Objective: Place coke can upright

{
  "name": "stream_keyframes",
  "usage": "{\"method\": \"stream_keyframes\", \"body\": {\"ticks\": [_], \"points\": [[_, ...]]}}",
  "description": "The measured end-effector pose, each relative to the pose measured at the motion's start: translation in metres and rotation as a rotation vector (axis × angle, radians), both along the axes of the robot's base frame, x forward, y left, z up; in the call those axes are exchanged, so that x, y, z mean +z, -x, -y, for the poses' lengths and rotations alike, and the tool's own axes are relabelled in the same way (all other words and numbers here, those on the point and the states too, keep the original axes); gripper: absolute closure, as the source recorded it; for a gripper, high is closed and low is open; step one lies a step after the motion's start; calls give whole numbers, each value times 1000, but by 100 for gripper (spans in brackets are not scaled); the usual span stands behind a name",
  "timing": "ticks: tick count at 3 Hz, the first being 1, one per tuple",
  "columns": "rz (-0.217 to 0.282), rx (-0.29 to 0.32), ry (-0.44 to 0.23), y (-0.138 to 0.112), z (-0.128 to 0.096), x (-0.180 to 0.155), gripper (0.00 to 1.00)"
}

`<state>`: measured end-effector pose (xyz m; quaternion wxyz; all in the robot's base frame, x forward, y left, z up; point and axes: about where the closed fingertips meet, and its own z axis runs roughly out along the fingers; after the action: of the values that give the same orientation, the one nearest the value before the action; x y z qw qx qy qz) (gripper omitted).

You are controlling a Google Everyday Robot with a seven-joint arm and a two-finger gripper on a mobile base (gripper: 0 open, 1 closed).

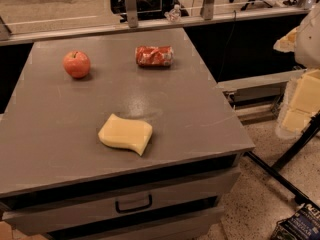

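The coke can (154, 56), red with white markings, lies on its side on the grey table top (190, 119), at the far side and a little right of the middle. My gripper (299, 104) hangs at the right edge of the view, past the table's right edge and higher than the top. It is well to the right of the can and holds nothing that I can see.
A red apple (76, 64) sits at the far left of the table. A yellow sponge (125, 133) lies near the front middle. Drawers (132, 204) with a handle run under the front edge. A railing and a water bottle (174, 14) stand behind the table.
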<state>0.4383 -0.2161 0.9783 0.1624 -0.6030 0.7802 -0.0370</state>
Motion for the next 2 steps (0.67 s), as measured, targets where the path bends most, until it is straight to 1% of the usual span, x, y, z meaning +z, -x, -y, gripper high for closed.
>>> {"method": "stream_keyframes", "body": {"ticks": [1,2], "points": [[0,0,0,0,0,0,0],[24,16,3,-14,-11,7,0]]}}
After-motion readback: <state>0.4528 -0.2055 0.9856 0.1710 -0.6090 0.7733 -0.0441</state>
